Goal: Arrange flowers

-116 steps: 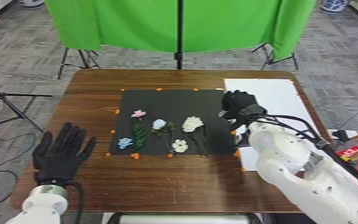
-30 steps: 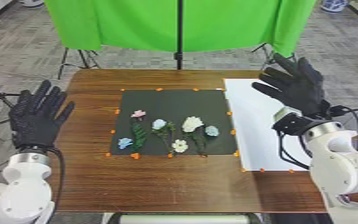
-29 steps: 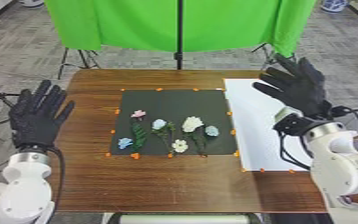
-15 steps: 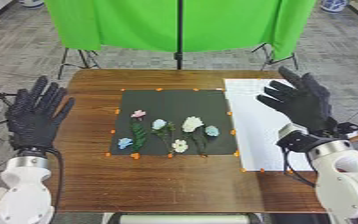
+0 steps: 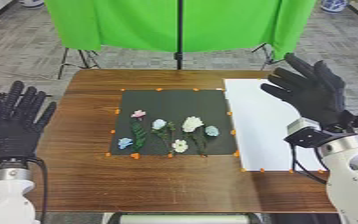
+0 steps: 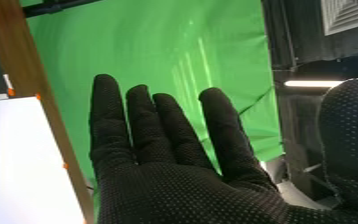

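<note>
Left hand (image 5: 12, 131) held open, fingers straight and spread, left of the black mat (image 5: 175, 102) and past the brown wooden table's (image 5: 158, 187) left edge. Bare wood between hand and mat.

On the mat, nearer half, left to right: blue flower (image 5: 125, 143) close to the left edge, by the near corner; pink flower (image 5: 139, 114), its green leafy stem running toward the near edge; pale blue flower (image 5: 159, 124) on a stem; small white flower (image 5: 180, 146) near the near edge; large white flower (image 5: 192, 123) on a leafy stem; light blue flower (image 5: 212, 131) beside it, toward the right edge. Open black surface beyond the blooms, up to the far edge. Orange markers (image 5: 135, 156) around the mat's border.

White sheet (image 5: 264, 125) lies just right of the mat — a broad plain stretch. Right hand (image 5: 316, 97) farther right, over the sheet's right side — open, fingers extended, thumb apart; wrist view agrees. Green curtain (image 5: 131, 30) beyond mat and table.
</note>
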You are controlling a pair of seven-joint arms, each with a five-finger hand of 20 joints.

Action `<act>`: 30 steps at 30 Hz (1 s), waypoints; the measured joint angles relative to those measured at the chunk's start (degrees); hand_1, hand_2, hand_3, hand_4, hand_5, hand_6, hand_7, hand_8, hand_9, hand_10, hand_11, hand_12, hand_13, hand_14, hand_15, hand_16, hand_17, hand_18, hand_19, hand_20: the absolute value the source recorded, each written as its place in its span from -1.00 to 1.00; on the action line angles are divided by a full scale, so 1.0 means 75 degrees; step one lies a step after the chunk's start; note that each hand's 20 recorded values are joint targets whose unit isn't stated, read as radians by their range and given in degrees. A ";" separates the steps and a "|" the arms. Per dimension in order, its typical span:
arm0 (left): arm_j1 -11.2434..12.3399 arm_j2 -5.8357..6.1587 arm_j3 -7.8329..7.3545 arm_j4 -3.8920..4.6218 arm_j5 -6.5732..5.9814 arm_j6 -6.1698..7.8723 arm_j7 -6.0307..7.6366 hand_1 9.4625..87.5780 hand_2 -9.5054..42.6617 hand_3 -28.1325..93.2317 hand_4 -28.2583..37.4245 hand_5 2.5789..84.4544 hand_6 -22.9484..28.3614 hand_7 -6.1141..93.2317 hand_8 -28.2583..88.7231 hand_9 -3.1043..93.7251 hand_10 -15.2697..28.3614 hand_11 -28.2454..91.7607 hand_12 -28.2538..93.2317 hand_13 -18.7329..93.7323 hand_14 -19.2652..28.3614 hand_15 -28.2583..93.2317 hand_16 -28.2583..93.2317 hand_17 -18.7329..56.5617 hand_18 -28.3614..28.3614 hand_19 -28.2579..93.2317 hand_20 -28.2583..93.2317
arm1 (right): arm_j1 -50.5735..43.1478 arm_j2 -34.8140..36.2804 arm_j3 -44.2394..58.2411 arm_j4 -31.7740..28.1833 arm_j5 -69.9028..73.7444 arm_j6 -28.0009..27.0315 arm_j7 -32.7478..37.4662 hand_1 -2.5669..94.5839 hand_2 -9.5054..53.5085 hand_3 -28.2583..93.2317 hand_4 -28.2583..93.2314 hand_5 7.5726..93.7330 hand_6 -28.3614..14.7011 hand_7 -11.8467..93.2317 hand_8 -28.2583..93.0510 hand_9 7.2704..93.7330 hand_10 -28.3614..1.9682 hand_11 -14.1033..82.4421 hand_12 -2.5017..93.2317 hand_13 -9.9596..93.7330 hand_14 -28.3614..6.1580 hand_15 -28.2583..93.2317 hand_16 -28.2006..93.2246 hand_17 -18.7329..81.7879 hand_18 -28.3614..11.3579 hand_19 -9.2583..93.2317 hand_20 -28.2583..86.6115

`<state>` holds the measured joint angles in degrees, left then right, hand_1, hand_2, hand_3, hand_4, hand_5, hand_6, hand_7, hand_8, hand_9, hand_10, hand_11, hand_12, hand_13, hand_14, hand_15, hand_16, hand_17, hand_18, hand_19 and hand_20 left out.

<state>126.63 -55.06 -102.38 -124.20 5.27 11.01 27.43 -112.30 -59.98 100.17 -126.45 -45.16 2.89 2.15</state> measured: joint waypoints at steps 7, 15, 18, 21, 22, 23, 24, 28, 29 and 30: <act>0.0055 -0.0120 -0.0018 0.0018 -0.0268 -0.0029 0.0037 -0.56 -0.17 0.69 -1.00 -0.09 0.09 -0.56 -0.70 -0.22 0.29 -0.22 -0.38 -0.21 0.27 -0.19 -0.62 -0.61 0.46 -0.03 -0.31 | -0.0187 -0.0071 0.0213 -0.0137 0.0197 -0.0040 -0.0001 -0.64 -0.60 0.67 -0.93 -0.43 0.05 -0.62 -0.65 -0.38 -0.30 -0.66 -0.65 -0.28 -0.27 -0.35 -0.18 -0.39 -0.49 -0.16 -0.20; 0.0272 -0.0161 -0.0054 -0.0002 -0.0306 -0.0064 0.0023 -0.56 -0.16 0.69 -1.00 -0.06 0.08 -0.55 -0.70 -0.13 0.31 -0.21 -0.38 -0.08 0.33 -0.14 -0.63 -0.52 0.36 -0.10 -0.34 | -0.0425 -0.0127 0.0413 -0.0192 0.0203 -0.0154 0.0102 -0.64 -0.58 0.67 -0.93 -0.32 0.05 -0.60 -0.65 -0.35 -0.34 -0.65 -0.65 -0.26 -0.29 -0.34 -0.18 -0.39 -0.49 -0.16 -0.20; 0.0311 -0.0194 -0.0056 -0.0002 -0.0318 -0.0068 0.0032 -0.55 -0.15 0.68 -1.00 -0.02 0.10 -0.54 -0.70 -0.05 0.35 -0.19 -0.38 -0.05 0.34 -0.13 -0.65 -0.47 0.32 -0.12 -0.35 | -0.0525 -0.0173 0.0536 -0.0237 0.0259 -0.0206 0.0194 -0.64 -0.57 0.66 -0.93 -0.28 0.04 -0.60 -0.65 -0.35 -0.38 -0.65 -0.65 -0.26 -0.32 -0.33 -0.18 -0.39 -0.49 -0.16 -0.20; 0.0357 -0.0234 -0.0120 -0.0015 -0.0335 -0.0079 0.0043 -0.55 -0.13 0.67 -1.00 0.04 0.13 -0.55 -0.70 0.14 0.46 -0.08 -0.32 0.00 0.39 -0.11 -0.64 -0.45 0.31 -0.12 -0.35 | -0.0596 -0.0245 0.0671 -0.0276 0.0307 -0.0313 0.0324 -0.64 -0.57 0.66 -0.92 -0.26 0.04 -0.58 -0.65 -0.33 -0.40 -0.64 -0.64 -0.24 -0.33 -0.31 -0.18 -0.39 -0.50 -0.15 -0.19; 0.0389 -0.0253 -0.0159 -0.0027 -0.0340 -0.0087 0.0045 -0.55 -0.13 0.67 -1.00 0.05 0.14 -0.55 -0.70 0.16 0.47 -0.06 -0.31 0.01 0.40 -0.10 -0.64 -0.44 0.31 -0.12 -0.35 | -0.0611 -0.0265 0.0709 -0.0291 0.0309 -0.0336 0.0359 -0.64 -0.57 0.66 -0.92 -0.25 0.05 -0.58 -0.65 -0.31 -0.39 -0.64 -0.64 -0.23 -0.33 -0.31 -0.18 -0.39 -0.51 -0.14 -0.19; 0.0427 -0.0271 -0.0198 -0.0042 -0.0343 -0.0097 0.0047 -0.55 -0.13 0.67 -1.00 0.06 0.14 -0.55 -0.69 0.18 0.47 -0.05 -0.30 0.02 0.40 -0.10 -0.64 -0.44 0.32 -0.12 -0.35 | -0.0626 -0.0282 0.0744 -0.0304 0.0311 -0.0356 0.0385 -0.64 -0.57 0.66 -0.92 -0.25 0.05 -0.58 -0.65 -0.30 -0.39 -0.63 -0.64 -0.23 -0.33 -0.30 -0.18 -0.39 -0.51 -0.14 -0.19; 0.0472 -0.0292 -0.0237 -0.0060 -0.0343 -0.0108 0.0049 -0.55 -0.12 0.67 -1.00 0.07 0.15 -0.55 -0.69 0.19 0.49 -0.03 -0.30 0.02 0.40 -0.09 -0.64 -0.44 0.33 -0.11 -0.35 | -0.0635 -0.0294 0.0775 -0.0314 0.0315 -0.0369 0.0409 -0.64 -0.56 0.65 -0.92 -0.24 0.05 -0.58 -0.65 -0.29 -0.40 -0.63 -0.63 -0.22 -0.32 -0.30 -0.18 -0.39 -0.52 -0.14 -0.19; 0.0685 -0.0358 -0.0350 -0.0116 -0.0337 -0.0145 0.0056 -0.54 -0.09 0.65 -1.00 0.17 0.17 -0.52 -0.68 0.31 0.53 0.33 -0.16 0.24 0.53 0.26 -0.54 -0.43 0.43 -0.06 -0.31 | -0.0650 -0.0332 0.0869 -0.0346 0.0346 -0.0384 0.0476 -0.64 -0.56 0.65 -0.92 -0.22 0.06 -0.57 -0.66 -0.24 -0.38 -0.62 -0.62 -0.18 -0.34 -0.26 -0.17 -0.38 -0.52 -0.12 -0.18; 0.0716 -0.0371 -0.0360 -0.0115 -0.0336 -0.0150 0.0053 -0.54 -0.09 0.64 -1.00 0.19 0.17 -0.51 -0.68 0.30 0.53 0.40 -0.14 0.24 0.53 0.36 -0.52 -0.42 0.47 -0.03 -0.30 | -0.0659 -0.0338 0.0883 -0.0354 0.0355 -0.0385 0.0479 -0.64 -0.56 0.65 -0.92 -0.22 0.06 -0.57 -0.66 -0.22 -0.39 -0.61 -0.62 -0.17 -0.35 -0.25 -0.17 -0.38 -0.54 -0.11 -0.18; 0.0730 -0.0382 -0.0360 -0.0111 -0.0336 -0.0166 0.0046 -0.54 -0.08 0.64 -1.00 0.19 0.17 -0.50 -0.68 0.29 0.53 0.44 -0.12 0.24 0.52 0.44 -0.50 -0.43 0.50 0.01 -0.28 | -0.0672 -0.0346 0.0898 -0.0363 0.0378 -0.0388 0.0481 -0.63 -0.56 0.65 -0.92 -0.21 0.06 -0.57 -0.66 -0.20 -0.39 -0.60 -0.61 -0.16 -0.35 -0.24 -0.17 -0.38 -0.55 -0.09 -0.17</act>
<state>132.10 -57.93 -105.08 -125.04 2.76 9.77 27.77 -117.34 -62.58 106.91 -129.17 -42.33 -0.02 5.76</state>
